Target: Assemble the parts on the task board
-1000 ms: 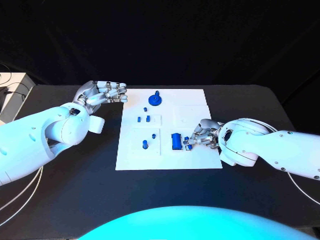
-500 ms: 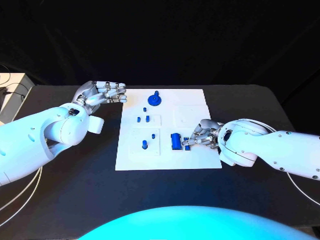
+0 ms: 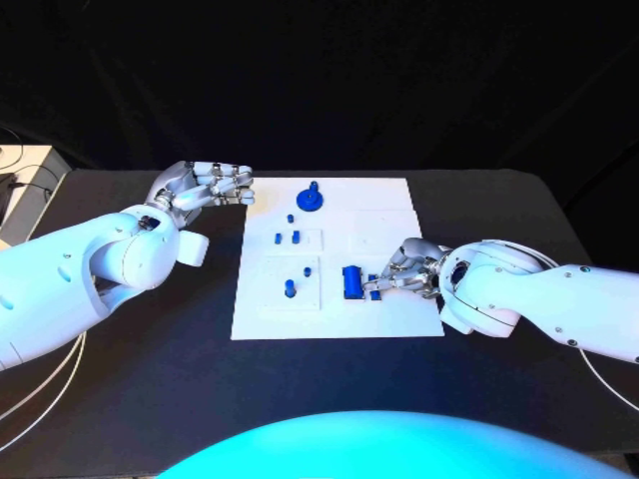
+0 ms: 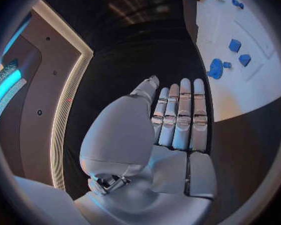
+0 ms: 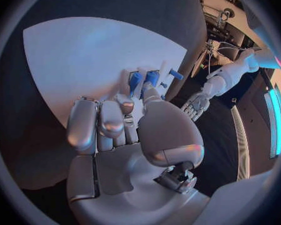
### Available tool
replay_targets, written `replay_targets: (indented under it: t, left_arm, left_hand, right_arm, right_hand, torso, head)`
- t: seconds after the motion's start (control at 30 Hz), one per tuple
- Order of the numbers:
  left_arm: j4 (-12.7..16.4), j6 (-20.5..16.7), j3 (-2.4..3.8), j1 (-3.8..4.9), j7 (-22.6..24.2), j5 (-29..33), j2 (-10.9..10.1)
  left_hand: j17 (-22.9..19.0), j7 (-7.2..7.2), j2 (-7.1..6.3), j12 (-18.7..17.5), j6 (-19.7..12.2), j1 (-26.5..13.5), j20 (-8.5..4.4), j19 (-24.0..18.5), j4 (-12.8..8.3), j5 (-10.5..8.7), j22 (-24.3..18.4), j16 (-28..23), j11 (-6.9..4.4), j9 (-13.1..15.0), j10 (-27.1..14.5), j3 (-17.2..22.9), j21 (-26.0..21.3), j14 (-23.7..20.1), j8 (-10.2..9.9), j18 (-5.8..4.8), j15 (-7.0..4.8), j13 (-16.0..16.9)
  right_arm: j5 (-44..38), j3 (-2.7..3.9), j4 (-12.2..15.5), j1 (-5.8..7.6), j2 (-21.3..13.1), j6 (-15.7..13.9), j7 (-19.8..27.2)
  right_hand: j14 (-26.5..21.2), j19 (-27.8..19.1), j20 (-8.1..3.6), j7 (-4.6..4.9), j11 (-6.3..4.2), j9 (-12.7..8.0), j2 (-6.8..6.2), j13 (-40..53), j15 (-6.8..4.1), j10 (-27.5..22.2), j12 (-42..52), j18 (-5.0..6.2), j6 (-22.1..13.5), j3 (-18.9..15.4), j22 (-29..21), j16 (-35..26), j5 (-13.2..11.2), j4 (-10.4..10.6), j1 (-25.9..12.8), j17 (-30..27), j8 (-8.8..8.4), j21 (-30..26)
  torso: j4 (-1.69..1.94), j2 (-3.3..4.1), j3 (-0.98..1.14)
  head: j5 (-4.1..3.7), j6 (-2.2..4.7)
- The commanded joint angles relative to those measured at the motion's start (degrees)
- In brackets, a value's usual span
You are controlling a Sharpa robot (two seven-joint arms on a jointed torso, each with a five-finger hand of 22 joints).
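Table: black, big and flat.
On the table: the white task board, lying flat in the middle.
On the board: small blue parts, some standing up, some lying down.

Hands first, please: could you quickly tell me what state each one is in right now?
Left hand: holding nothing, fingers straight and together, beside the white board.
Right hand: fingers at the blue part; grip cannot be told.
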Motion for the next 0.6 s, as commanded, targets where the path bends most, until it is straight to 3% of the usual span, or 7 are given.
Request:
replay_targets:
  t: [0.03, 0.13, 0.3, 0.37, 0.6]
  left_arm:
    - [0.1, 0.6, 0.05, 0.00, 0.4, 0.4, 0.1]
    - [0.0, 0.7, 0.05, 0.00, 0.4, 0.4, 0.2]
    - [-0.1, 0.7, 0.04, -0.01, 0.4, 0.4, 0.3]
    - [-0.1, 0.8, 0.04, -0.01, 0.4, 0.4, 0.3]
    - [-0.2, 0.9, 0.04, -0.02, 0.4, 0.4, 0.5]
  left_hand:
    - [0.1, 0.14, -0.08, -0.1, -0.2, 0.3, -0.04, 0.4, 0.5, 0.14, -0.1, 0.2, 0.10, 0.0, -0.4, 0.0, -0.3, -0.4, 0.1, -0.28, -0.09, -0.1]
    - [0.1, 0.14, -0.08, -0.1, -0.2, 0.3, -0.04, 0.4, 0.5, 0.14, -0.1, 0.2, 0.10, 0.0, -0.4, 0.0, -0.3, -0.4, 0.1, -0.28, -0.09, -0.1]
    - [0.1, 0.14, -0.08, -0.1, -0.2, 0.3, -0.04, 0.4, 0.5, 0.14, -0.1, 0.2, 0.10, 0.0, -0.4, 0.0, -0.3, -0.4, 0.1, -0.28, -0.09, -0.1]
    - [0.1, 0.14, -0.08, -0.1, -0.2, 0.3, -0.04, 0.4, 0.5, 0.14, -0.1, 0.2, 0.10, 0.0, -0.4, 0.0, -0.3, -0.4, 0.1, -0.28, -0.09, -0.1]
    - [0.1, 0.14, -0.08, -0.1, -0.2, 0.3, -0.04, 0.4, 0.5, 0.14, -0.1, 0.2, 0.10, 0.0, -0.4, 0.0, -0.3, -0.4, 0.1, -0.28, -0.09, -0.1]
  right_arm:
    - [0.0, 0.01, 0.5, -0.08, -0.5, -0.2, 1.7]
    - [-0.1, 0.03, 0.8, -0.09, -1.3, 0.5, 2.3]
    - [-0.2, 0.04, 1.3, -0.12, -2.5, 2.0, 3.4]
    - [-0.2, 0.04, 1.6, -0.18, -2.8, 2.3, 3.7]
    - [-1.8, 0.04, 2.3, -0.61, -3.5, 3.1, 3.8]
  right_hand:
    - [0.0, 4.4, 0.22, 0.17, -0.01, 0.2, 0.12, 0.1, 0.28, 0.0, 0.3, -0.04, 0.2, 0.2, 7.4, -0.3, 0.7, 0.2, 0.2, 0.1, 0.55, -0.1]
    - [0.1, 4.4, 0.18, 0.20, 0.05, 0.6, 0.63, 0.1, 0.26, 0.0, 0.3, -0.08, 0.1, 0.5, 7.5, -0.2, 1.0, -1.6, 1.2, 0.1, 0.89, 0.1]
    - [0.0, 4.4, 0.12, 0.09, -0.09, 0.7, 0.19, 0.2, 0.19, 0.1, 0.5, -0.14, 0.2, 0.7, 7.6, -0.2, 0.5, -4.6, 2.9, 0.2, 1.10, 0.2]
    - [0.0, 4.4, 0.11, 0.04, -0.12, 0.8, 0.01, 0.2, 0.19, 0.2, 0.5, -0.16, 0.2, 0.8, 7.6, -0.2, -0.2, -5.3, 3.3, 0.2, 1.20, 0.3]
    - [0.0, 4.5, 0.00, -0.15, -0.25, 1.1, 0.00, 0.4, 0.11, 0.4, 0.9, -0.30, 0.4, 1.2, 7.7, -0.1, -2.9, -6.9, 4.5, 0.4, 1.70, 0.5]
  torso:
    - [0.00, -0.03, 0.06]
    - [-0.01, -0.06, 0.05]
    - [-0.10, 0.02, 0.06]
    - [-0.13, 0.01, 0.13]
    - [-0.12, -0.01, 0.01]
  head:
    - [0.05, 0.00]
    - [0.04, 0.00]
    - [0.15, 0.00]
    - [0.09, 0.00]
    - [-0.16, 0.00]
